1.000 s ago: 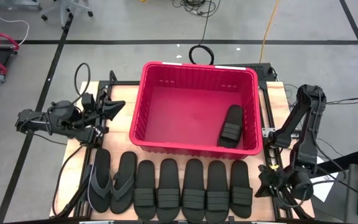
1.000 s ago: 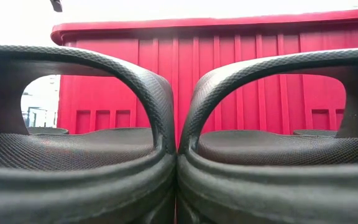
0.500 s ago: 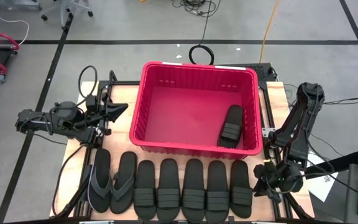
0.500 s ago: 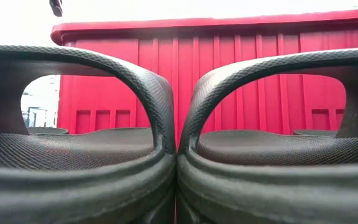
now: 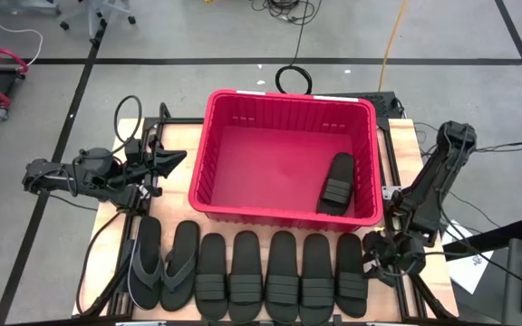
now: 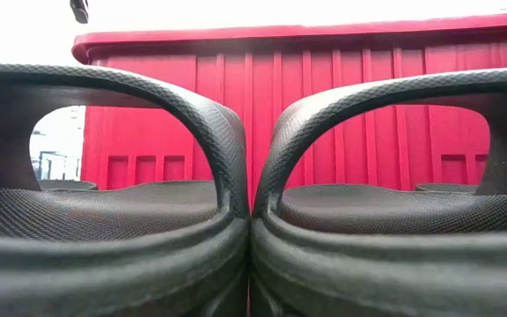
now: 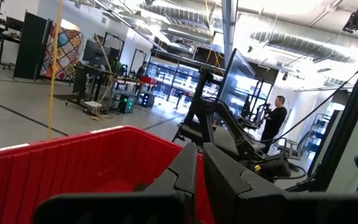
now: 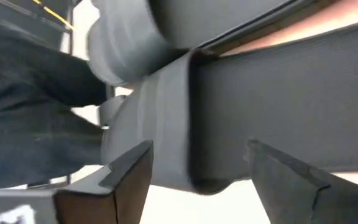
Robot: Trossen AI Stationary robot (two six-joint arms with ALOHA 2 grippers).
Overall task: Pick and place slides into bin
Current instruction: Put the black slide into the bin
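Jaws: right gripper (image 8: 194, 165) spread wide and empty, left gripper (image 7: 199, 163) pinched shut on nothing.

From above, one black ribbed rubber slide (image 5: 338, 181) lies inside the big red plastic bin (image 5: 284, 100); five more and two flip-flops line the table's front edge. At table level, two slides fill the foreground, the red bin plainly visible behind. Right wrist view is blurred grey; no writing is legible.

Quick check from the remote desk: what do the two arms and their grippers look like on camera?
Both arms are dark, near-black, built of jointed links. The left arm trails looping black cables along its side. The left gripper has two dark angular fingers tapering to flat tips. The right arm is equally dark; the right gripper shows two wedge-shaped dark grey fingers.
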